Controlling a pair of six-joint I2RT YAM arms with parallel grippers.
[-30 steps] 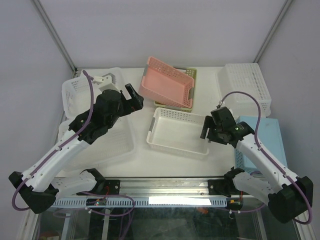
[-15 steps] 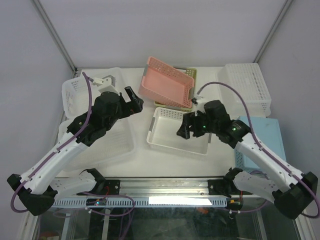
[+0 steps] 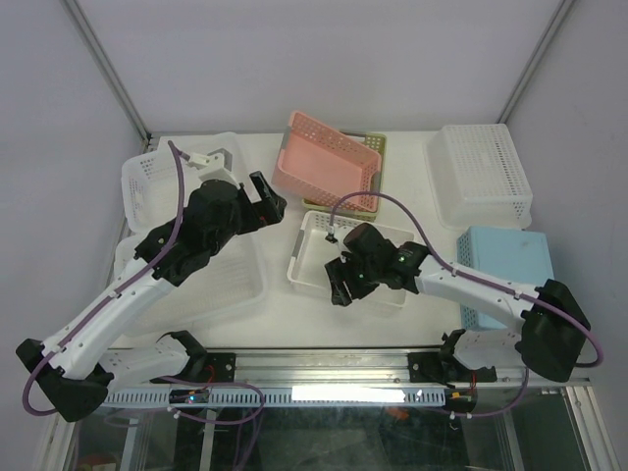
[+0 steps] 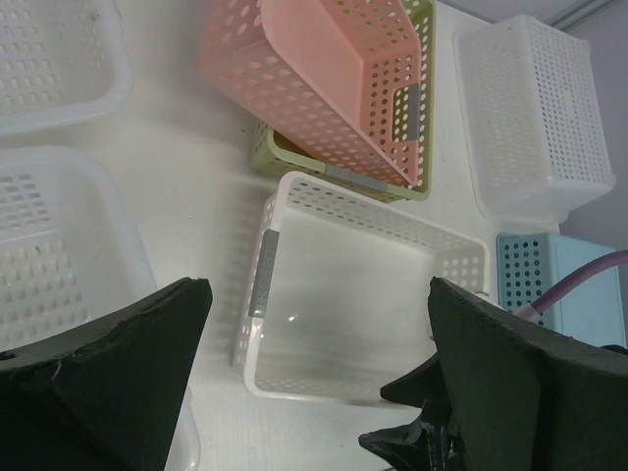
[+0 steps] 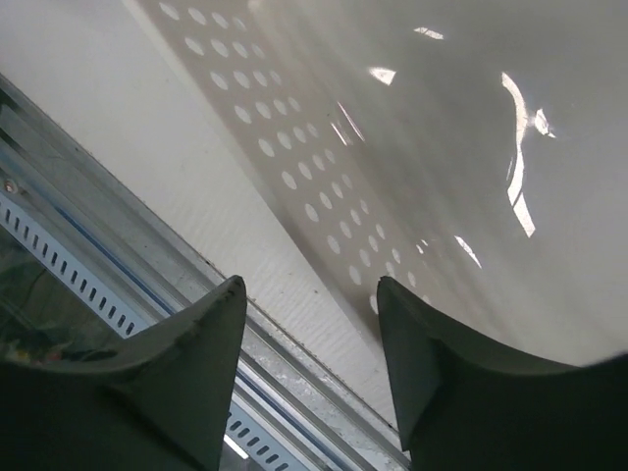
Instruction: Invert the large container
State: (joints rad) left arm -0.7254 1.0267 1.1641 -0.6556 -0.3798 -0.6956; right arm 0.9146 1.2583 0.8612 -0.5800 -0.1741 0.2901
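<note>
A large white perforated container [image 3: 302, 250] sits open side up in the middle of the table. It also shows in the left wrist view [image 4: 373, 211]. My right gripper [image 3: 341, 287] is open at its near long wall, left of the middle, low by the rim. In the right wrist view its gripper [image 5: 312, 392] has its jaws apart, with the perforated wall [image 5: 324, 177] just beyond them and nothing held. My left gripper [image 3: 265, 196] is open and empty, hovering to the left of and behind the container. In its own view the left gripper [image 4: 314, 392] looks down on the container.
A pink basket [image 3: 329, 162] leans in an olive-green one [image 3: 379, 177] behind the container. An upturned white basket [image 3: 486, 177] is at the back right, a light blue one [image 3: 505, 260] at the right. A clear tub [image 3: 196, 285] and a white basket [image 3: 147, 182] are at the left.
My right arm has swung left from the container's right end across it, and its gripper has dropped to the near wall. My left arm has hardly moved.
</note>
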